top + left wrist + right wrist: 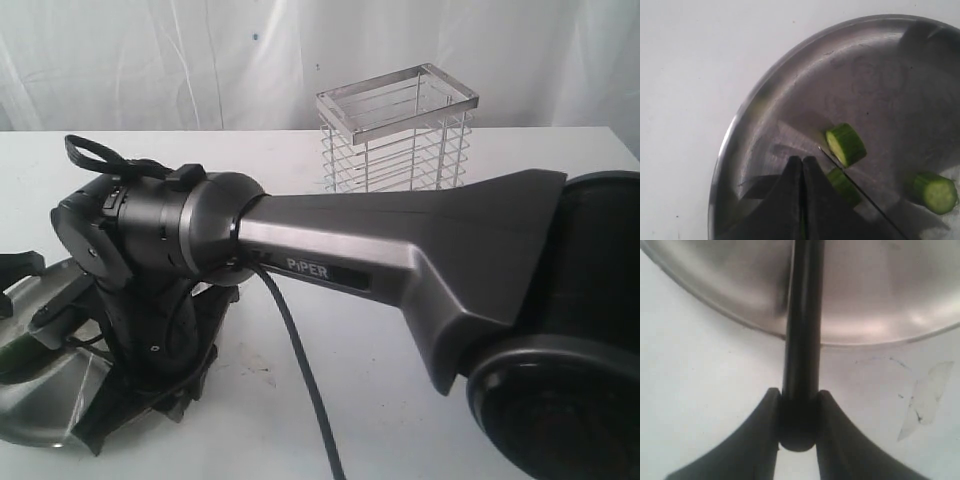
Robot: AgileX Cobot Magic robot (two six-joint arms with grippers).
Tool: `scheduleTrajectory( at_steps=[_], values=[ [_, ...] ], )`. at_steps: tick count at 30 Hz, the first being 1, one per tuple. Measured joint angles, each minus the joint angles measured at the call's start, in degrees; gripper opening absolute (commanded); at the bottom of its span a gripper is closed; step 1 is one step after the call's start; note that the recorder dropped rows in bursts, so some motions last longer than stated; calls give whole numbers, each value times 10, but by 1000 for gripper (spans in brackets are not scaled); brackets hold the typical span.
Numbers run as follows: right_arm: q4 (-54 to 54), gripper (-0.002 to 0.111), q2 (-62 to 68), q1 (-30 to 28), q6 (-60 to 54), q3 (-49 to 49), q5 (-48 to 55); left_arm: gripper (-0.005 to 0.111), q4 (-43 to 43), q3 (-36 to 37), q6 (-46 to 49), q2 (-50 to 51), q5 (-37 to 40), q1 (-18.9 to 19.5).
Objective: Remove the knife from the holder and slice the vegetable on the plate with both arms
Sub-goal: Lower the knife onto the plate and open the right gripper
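The right hand (797,415) grips the knife (801,340) by its black handle, fingers (757,440) pressed to both sides near the butt; the handle runs from the hand out over the rim of the plate (730,295). In the left wrist view the thin blade (860,192) slants across the plate (790,85), its tip beside a cut vegetable (845,144) piece lying on its side. Three green pieces show there: that one, a second (844,185) touching the left hand (802,172) and against the blade, and a third (935,192) well apart near the picture's edge. The left hand's fingers (785,200) stand together with only a slit between them; whether they pinch anything I cannot tell.

One holder (396,130) stands upright at the back of the white bench (400,400), well apart from the plate (50,420). The right arm (400,250), marked PiPER, stretches across to the plate, wrist bent downward.
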Motion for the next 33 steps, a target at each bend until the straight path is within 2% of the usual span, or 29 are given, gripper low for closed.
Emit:
scheduleTrajectory(
  at_steps=[5,18,23,33],
  values=[
    [-10,0,-10,0,28,0,2,0,0,0,0,-15,8,0],
    [-90,0,-70,0,63,1,-10,0,0,-33,10,-136,56,0],
    [-118,0,-70,0,78,33,-21,0,0,-33,22,-174,82,0],
    [-125,0,-66,-14,84,80,-108,0,0,18,25,-244,101,0]
  ],
)
